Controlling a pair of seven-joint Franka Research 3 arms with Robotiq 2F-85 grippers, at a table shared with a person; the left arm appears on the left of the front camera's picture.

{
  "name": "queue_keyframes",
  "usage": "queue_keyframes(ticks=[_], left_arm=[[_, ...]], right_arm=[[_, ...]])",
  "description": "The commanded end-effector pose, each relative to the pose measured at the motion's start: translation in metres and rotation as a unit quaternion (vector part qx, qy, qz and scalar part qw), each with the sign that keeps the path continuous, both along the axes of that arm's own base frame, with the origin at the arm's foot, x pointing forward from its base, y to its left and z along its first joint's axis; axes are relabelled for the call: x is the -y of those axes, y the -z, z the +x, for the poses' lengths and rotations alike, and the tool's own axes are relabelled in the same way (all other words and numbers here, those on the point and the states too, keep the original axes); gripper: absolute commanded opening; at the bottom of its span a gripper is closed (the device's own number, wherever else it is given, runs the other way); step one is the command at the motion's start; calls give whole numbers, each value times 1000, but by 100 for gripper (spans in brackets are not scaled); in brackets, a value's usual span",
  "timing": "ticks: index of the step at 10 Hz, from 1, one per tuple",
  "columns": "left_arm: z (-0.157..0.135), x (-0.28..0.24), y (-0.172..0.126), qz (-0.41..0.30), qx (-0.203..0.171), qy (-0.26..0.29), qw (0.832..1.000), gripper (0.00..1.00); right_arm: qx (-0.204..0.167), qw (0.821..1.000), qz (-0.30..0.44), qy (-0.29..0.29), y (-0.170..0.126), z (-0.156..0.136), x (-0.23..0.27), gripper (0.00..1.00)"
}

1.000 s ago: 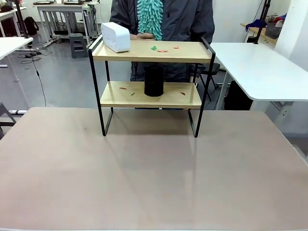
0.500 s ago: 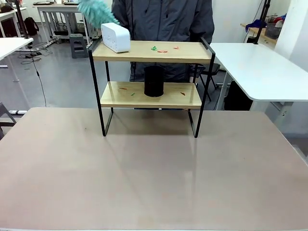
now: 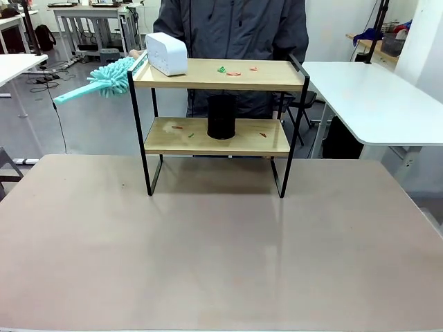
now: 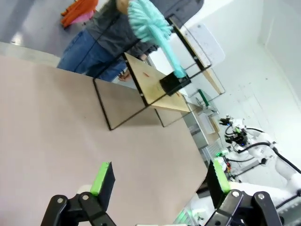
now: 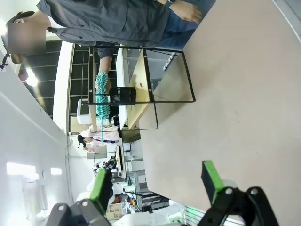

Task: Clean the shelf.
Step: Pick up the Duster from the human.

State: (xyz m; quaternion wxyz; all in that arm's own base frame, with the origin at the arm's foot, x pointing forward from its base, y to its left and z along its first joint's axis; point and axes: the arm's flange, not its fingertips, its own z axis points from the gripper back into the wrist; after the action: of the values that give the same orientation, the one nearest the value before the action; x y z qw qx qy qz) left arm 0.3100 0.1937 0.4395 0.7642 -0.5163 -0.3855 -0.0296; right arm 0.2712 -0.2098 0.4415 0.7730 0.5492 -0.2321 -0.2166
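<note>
Shelf (image 3: 208, 73) stands on the far half of the counter (image 3: 208, 256), well apart from both robot hands. Its top board carries a white box (image 3: 166, 53) and coloured scraps (image 3: 232, 70); a black cylinder (image 3: 221, 116) sits on the lower board. A person (image 3: 235, 28) behind it holds a teal duster (image 3: 111, 76) just beside its left end. Left hand (image 4: 160, 178) and right hand (image 5: 156, 182) hang released and empty.
</note>
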Motion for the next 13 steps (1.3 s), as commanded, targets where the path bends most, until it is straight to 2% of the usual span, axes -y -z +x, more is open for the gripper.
queue_keyframes(ticks=[1,2,3,4,6,7,10,13], left_arm=[[42,-5,-42,-33,-45,99,994,100],[82,-7,-65,-54,-73,130,987,100],[123,-10,-85,-69,-99,118,986,100],[154,-13,-93,-97,-125,132,979,100],[210,-1,-97,-138,-166,148,965,100],[236,14,-92,-134,-192,157,959,100],[282,70,-80,-115,-247,212,939,100],[293,121,-69,-82,-273,255,924,100]], right_arm=[[13,1000,2,1,1,1,-2,100],[13,1000,2,1,1,1,-2,100],[13,1000,2,1,1,1,-2,100],[13,1000,2,1,1,1,-2,100],[13,1000,2,1,1,1,-2,100],[13,1000,2,1,1,1,-2,100],[13,1000,2,1,1,1,-2,100],[13,1000,2,1,1,1,-2,100]])
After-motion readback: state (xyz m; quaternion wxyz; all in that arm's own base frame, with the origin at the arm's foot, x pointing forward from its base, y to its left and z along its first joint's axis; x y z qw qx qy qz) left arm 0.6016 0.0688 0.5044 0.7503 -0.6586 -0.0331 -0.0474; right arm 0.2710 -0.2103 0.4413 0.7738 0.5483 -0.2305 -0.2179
